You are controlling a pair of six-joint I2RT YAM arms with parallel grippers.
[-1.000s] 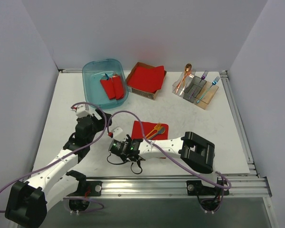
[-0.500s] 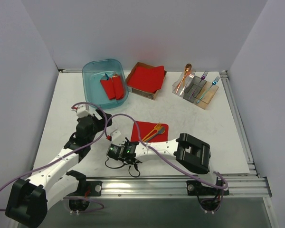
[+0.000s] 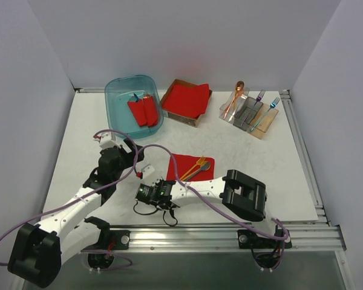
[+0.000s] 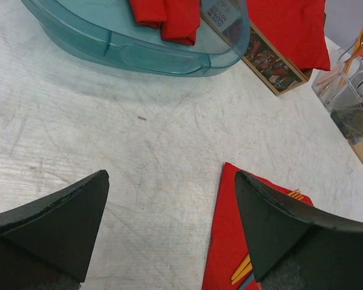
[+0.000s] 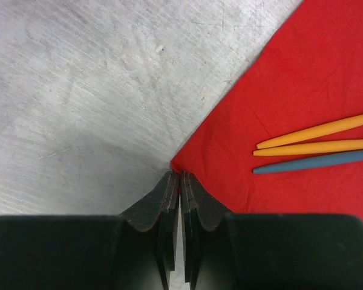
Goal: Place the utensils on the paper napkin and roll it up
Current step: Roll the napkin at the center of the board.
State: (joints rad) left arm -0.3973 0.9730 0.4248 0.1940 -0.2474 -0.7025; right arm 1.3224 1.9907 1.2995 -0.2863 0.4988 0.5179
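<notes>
We note right gripper [image 5: 180,175] jaws pressed together at napkin [image 5: 278,72] near-left corner, left gripper [image 4: 170,176] jaws spread wide.

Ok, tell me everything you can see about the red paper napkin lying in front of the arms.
The paper napkin is a single thin, plain bright red sheet, lying flat and unrolled on the table. The utensils, two orange-yellow handles and a blue one, lie across it. The right gripper is shut with its tips at one corner; whether it pinches the paper is unclear.
</notes>
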